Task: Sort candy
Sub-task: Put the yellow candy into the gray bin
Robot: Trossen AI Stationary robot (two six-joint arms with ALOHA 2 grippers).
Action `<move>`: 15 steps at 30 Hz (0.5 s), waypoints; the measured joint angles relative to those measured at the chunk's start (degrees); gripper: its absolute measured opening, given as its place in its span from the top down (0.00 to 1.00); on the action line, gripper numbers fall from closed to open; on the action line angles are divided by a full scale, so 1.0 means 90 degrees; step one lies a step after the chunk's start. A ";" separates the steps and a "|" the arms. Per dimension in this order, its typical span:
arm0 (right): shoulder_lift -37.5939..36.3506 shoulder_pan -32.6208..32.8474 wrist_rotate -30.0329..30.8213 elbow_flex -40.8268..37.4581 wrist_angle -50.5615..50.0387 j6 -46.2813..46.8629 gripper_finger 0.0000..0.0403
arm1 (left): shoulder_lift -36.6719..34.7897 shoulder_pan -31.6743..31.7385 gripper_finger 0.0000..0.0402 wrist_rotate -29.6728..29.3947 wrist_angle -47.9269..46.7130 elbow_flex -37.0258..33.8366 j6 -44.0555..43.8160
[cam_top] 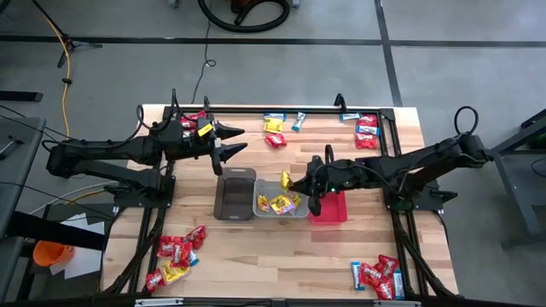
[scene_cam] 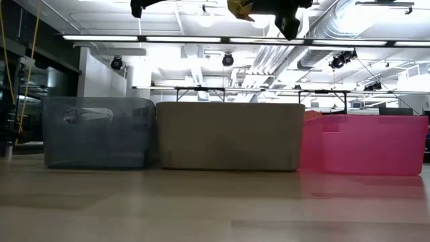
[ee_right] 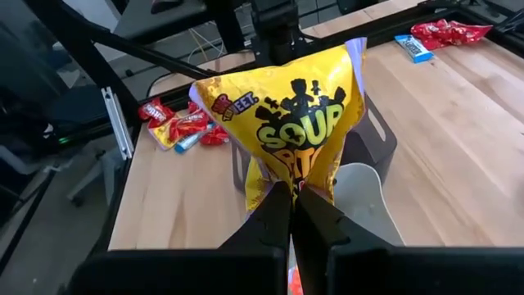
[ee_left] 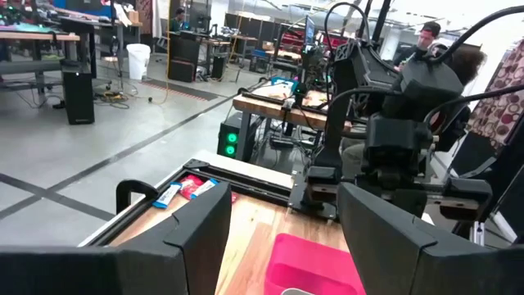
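Right fingers (ee_right: 291, 205) pinch yellow packet (ee_right: 286, 123) above middle bin (cam_top: 271, 213)

Three bins are lined up touching at the middle of the wooden desk (cam_top: 256, 251): a grey bin (cam_top: 234, 194), a beige bin (cam_top: 281, 206) and a pink bin (cam_top: 329, 207). An orange object (cam_top: 49, 253) is seen on the floor by the desk's corner, and a yellow cable (cam_top: 60, 47) is trailed across the floor.

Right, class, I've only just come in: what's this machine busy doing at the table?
It is sorting candy into three bins in the middle of the table. The right tool is shut on a yellow packet and holds it above the middle bin, which already has several yellow packets in it. The left tool is open and empty, waiting farther back, beyond the grey bin. The pink bin sits under the right arm. Heaps of candy lie unsorted near the table's corners.
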 joint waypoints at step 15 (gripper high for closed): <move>0.0000 -0.0061 -0.0058 0.0012 -0.0395 -0.0349 0.74 | 0.0000 0.0000 0.48 0.0000 -0.0022 0.0000 0.0002</move>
